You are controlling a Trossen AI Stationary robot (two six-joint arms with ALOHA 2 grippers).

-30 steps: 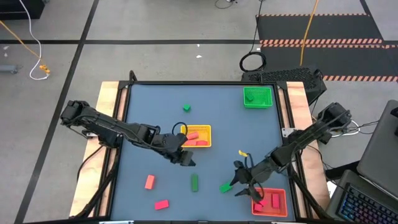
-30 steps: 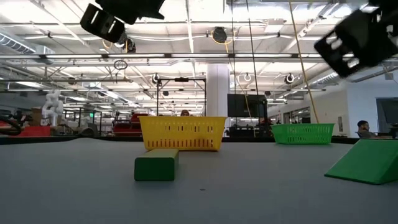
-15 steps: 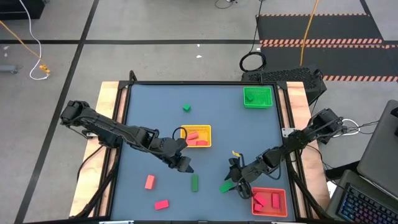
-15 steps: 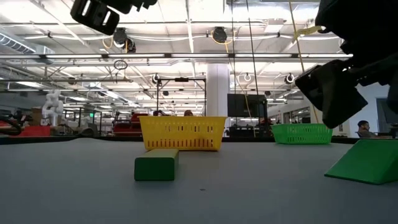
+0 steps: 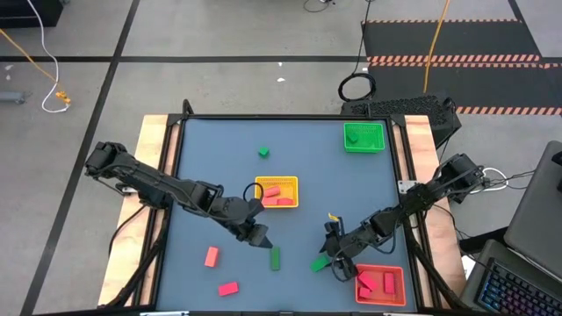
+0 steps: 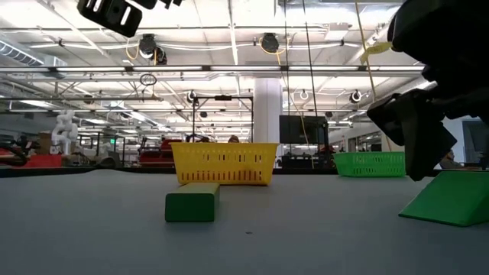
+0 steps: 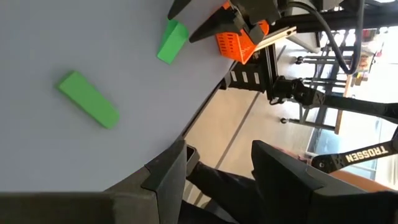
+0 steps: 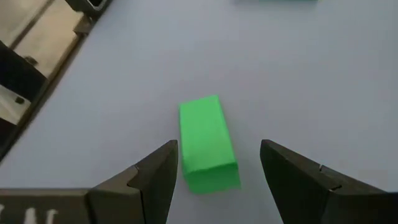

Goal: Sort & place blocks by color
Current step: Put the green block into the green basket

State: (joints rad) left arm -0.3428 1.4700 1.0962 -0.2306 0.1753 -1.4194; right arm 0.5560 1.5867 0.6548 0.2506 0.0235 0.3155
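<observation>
2 dark jointed arms (image 5: 167,184) are seen, each ended by 2 angular black fingers (image 8: 149,180) (black cables are trailed alongside).

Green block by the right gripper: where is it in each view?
High view: green block near the front right, just left of the orange tray, at the open right gripper.
Low view: far right, partly behind the gripper.
Left wrist view: upper middle, beside the orange tray.
Right wrist view: centre, between the open fingers.
Shared landmark: the orange tray, in the high and left wrist views.
</observation>
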